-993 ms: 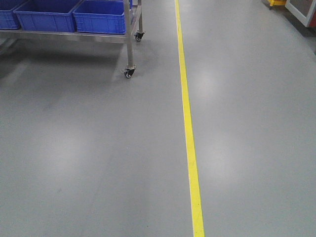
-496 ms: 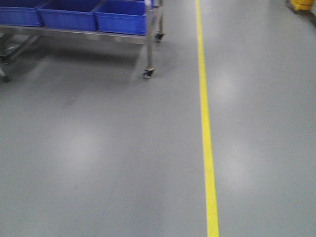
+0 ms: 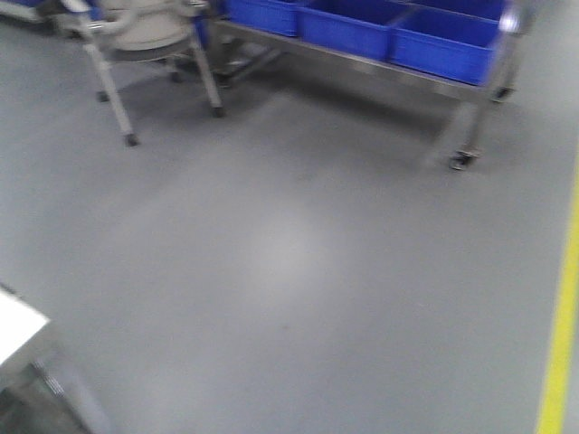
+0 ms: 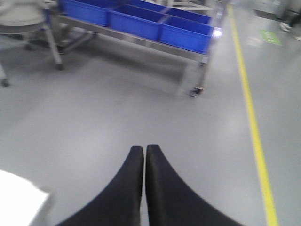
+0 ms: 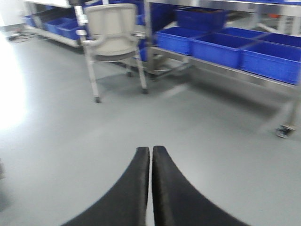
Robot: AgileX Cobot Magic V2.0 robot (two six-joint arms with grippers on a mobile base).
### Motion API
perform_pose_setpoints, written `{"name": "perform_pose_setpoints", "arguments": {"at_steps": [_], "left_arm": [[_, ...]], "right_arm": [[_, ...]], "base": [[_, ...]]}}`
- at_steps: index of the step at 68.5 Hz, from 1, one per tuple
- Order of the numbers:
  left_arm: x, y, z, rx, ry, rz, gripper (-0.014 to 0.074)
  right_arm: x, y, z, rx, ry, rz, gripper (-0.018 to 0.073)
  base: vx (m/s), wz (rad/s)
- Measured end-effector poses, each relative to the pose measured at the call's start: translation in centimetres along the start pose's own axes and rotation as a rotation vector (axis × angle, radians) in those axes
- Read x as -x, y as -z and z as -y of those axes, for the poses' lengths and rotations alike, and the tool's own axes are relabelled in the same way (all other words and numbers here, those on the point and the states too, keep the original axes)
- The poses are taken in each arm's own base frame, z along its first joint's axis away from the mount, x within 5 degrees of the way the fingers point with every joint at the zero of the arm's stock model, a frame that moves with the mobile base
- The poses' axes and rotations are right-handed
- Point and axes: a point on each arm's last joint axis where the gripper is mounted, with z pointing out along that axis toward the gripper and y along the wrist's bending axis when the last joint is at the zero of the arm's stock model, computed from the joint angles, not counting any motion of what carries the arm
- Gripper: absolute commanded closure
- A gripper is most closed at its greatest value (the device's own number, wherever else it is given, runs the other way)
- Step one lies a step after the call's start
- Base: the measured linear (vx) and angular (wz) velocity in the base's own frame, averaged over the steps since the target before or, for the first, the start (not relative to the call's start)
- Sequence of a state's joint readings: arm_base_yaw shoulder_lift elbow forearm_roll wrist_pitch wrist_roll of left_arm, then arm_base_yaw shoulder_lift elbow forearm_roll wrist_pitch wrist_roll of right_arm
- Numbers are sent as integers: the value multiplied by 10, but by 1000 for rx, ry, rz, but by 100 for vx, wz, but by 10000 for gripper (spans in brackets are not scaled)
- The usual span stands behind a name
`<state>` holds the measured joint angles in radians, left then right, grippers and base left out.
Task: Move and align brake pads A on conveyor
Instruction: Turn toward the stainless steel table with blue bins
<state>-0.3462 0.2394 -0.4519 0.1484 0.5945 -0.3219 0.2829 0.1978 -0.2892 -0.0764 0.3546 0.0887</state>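
Three blue bins (image 3: 353, 27) sit in the near row on one wheeled steel rack (image 3: 380, 68); the wrist views show more bins behind them, too blurred to count. One caster (image 3: 462, 161) of the rack shows clearly. There is one grey chair (image 3: 145, 32), one yellow floor line (image 3: 563, 334) and one green floor mark (image 4: 270, 37). Two tools are in view, the left tool (image 4: 144, 149) and the right tool (image 5: 150, 150), each with two black fingers (image 4: 127, 188)

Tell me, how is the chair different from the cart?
The chair is pale beige on thin legs; the cart is steel and carries blue bins. The chair is narrow; the cart stretches much wider. Both stand on the grey floor.
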Motion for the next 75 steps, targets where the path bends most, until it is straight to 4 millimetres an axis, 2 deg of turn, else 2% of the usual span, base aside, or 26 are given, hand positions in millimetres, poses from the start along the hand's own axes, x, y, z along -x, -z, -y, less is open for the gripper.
{"name": "perform_pose_setpoints", "arguments": {"at_steps": [46, 75], "left_arm": [[0, 0, 0, 0, 0, 0, 603], [0, 0, 0, 0, 0, 0, 603]], "right_arm": [[0, 0, 0, 0, 0, -1, 562], [0, 0, 0, 0, 0, -1, 562]], "base": [[10, 86], [16, 68]]}}
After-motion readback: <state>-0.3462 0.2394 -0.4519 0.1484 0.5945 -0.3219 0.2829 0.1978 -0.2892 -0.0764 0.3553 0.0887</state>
